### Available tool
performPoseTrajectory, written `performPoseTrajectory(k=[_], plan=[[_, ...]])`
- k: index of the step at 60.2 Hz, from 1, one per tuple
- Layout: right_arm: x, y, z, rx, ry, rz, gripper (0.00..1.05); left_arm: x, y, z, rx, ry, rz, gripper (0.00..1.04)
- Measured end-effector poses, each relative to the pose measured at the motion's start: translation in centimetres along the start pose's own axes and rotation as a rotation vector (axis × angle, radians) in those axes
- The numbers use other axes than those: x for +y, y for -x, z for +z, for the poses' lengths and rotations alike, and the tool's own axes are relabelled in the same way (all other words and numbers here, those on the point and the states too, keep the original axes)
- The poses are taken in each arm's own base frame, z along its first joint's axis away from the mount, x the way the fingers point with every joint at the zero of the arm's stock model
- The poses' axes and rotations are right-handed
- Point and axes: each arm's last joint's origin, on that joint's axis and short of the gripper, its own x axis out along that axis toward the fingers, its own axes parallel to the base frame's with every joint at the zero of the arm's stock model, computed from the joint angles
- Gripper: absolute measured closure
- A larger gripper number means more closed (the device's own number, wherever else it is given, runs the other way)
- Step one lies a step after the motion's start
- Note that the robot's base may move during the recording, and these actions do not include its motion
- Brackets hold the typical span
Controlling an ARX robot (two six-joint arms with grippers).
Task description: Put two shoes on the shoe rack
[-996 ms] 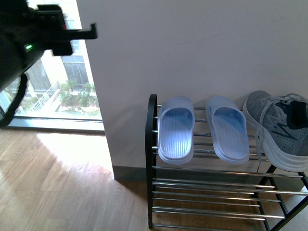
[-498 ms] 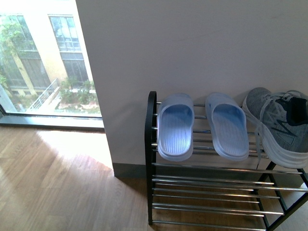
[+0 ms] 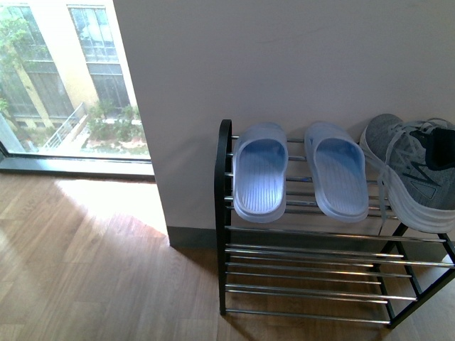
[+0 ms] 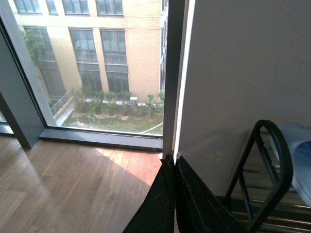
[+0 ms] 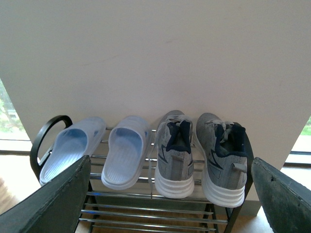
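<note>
The shoe rack served as the landmark, standing against the white wall. On its top tier, from its curved black end rightward, lay the two pale blue slippers and then the two grey sneakers, all four heels outward, side by side without overlapping. By that showing the placing looked finished, so the step in hand was likely a clean retreat: each arm was best drawn straight back from the rack, clear of the sneaker laces hanging over the top rods.

The left gripper, off the rack's curved end, had its jaws pressed together and empty. The right gripper, facing the rack, stood wide open, holding nothing.

Beyond the rack's curved end were the window and bare wooden floor; nothing blocked withdrawal.
</note>
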Motion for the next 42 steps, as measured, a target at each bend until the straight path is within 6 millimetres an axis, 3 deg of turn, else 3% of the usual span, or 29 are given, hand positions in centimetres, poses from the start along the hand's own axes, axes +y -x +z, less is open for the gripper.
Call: performPoseTrajectory(k=[8,42], plan=[[0.0,0.0,0.0,0.000,0.000,0.000,0.09,0.8,1.0,0.1,-0.001,0.000,0.028,1.04],[0.0,0.0,0.0,0.000,0.000,0.000,0.09,0.7,4.2,0.7,-0.025,-0.001,0.022,1.04]])
